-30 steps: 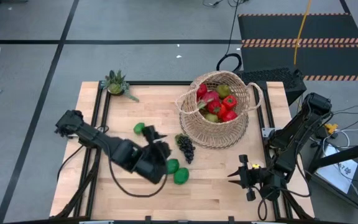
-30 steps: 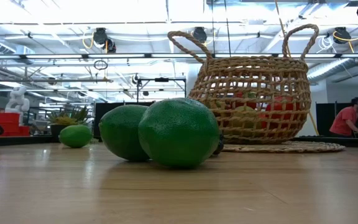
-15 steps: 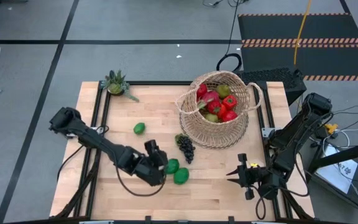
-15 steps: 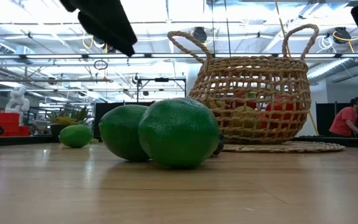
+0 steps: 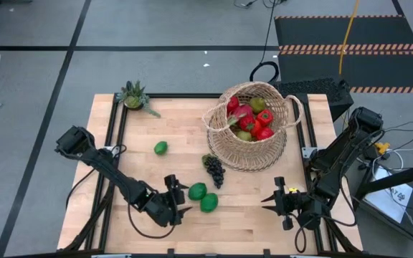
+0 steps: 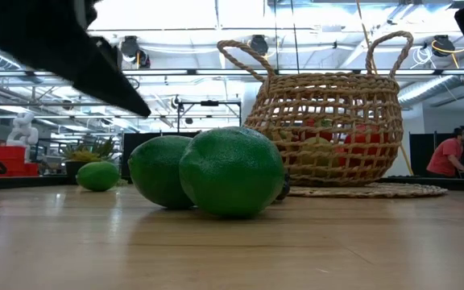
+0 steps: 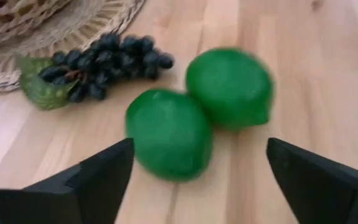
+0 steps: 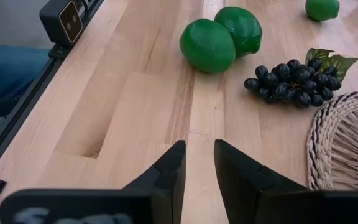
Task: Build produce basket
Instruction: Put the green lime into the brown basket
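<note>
I am working over the worktop [image 5: 149, 129], which is filling the centre of the high view. The basket [image 5: 253, 132] is standing at the upper right of the worktop, upright and open at the top, so I am judging it is set there to be reachable by both arms. Inside it, red and yellow-green fruit [image 5: 251, 118] are already piling up.

The left arm is reaching in from the left edge toward lower centre, and I am keeping its left end effector [image 5: 176, 203] low and spread wide, empty, just beside the pair of limes. In the left wrist view the two fingers are standing well apart with the nearer lime [image 7: 169, 133] between them and the other lime [image 7: 230, 88] touching it behind; I am judging the wide spread is there to clear the round fruit before closing.

The right end effector [image 5: 269, 201] is waiting at the lower right of the worktop, its fingers nearly together and holding nothing, parked out of the left arm's way.

The grapes [image 5: 213, 169] are lying just beside the basket's base, near the limes. A third lime [image 5: 161, 147] is sitting alone, well apart, left of centre. A small potted plant [image 5: 134, 95] is standing at the upper left corner.
</note>
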Motion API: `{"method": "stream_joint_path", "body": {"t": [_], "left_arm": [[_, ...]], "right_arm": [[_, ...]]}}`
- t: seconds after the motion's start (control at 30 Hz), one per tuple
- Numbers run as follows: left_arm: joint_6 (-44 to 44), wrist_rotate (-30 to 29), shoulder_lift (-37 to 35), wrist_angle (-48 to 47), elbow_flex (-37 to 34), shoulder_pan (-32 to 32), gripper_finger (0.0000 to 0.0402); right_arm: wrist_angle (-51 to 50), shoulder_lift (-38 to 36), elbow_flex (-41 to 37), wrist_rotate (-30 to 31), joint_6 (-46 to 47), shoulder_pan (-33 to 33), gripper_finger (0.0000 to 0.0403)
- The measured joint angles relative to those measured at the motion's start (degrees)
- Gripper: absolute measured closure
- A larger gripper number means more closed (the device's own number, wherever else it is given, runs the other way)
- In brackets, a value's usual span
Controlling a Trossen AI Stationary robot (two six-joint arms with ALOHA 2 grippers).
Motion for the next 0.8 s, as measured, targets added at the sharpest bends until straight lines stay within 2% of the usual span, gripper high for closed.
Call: {"method": "stream_joint_path", "body": {"t": [0.1,0.3,0.5,0.8], "left_arm": [[-1.54,-0.76,-0.09,2.31,-1.62,0.46,0.0007],[-4.09,-0.86,0.32,3.47,-3.37,1.45,0.0019],[-0.83,-0.62,3.94,10.18,-3.59,2.47,0.0003],[-0.33,-0.64,8.35,11.14,-3.72,4.39,0.0009]], "right_arm": [[0.01,0.0,0.0,0.0,-0.01,0.0,0.0326],[0.02,0.0,0.0,0.0,0.01,0.0,0.0326],[0.38,0.0,0.0,-0.01,0.01,0.0,0.0326],[0.41,-0.02,0.0,0.0,-0.01,0.02,0.0326]]}}
